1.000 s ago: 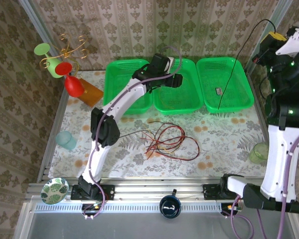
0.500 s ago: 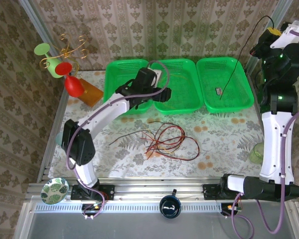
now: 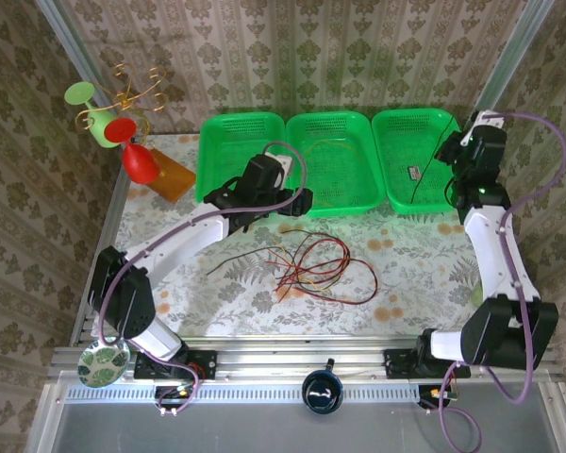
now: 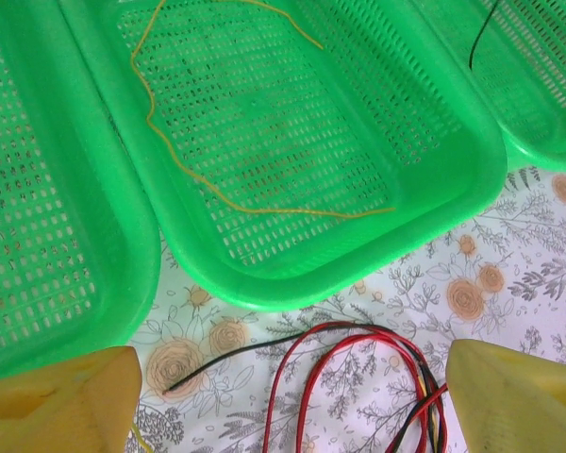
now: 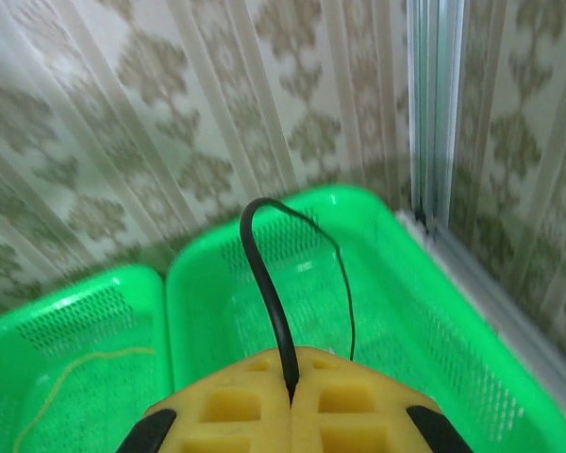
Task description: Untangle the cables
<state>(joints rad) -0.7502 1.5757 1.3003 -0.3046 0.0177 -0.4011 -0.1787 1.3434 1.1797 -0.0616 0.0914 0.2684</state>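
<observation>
The tangled cables (image 3: 316, 266) are spread left-to-right on the tabletop (image 3: 424, 274) at frame centre, just below the wide-open, empty left claw (image 4: 288, 396), the nearer one, while one black cable (image 5: 264, 274) is clenched by the right claw (image 5: 291, 382) at upper right.

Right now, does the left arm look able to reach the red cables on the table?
Probably yes: the left gripper hangs open just above the red cables, near the middle tray's rim, with nothing between them.
</observation>
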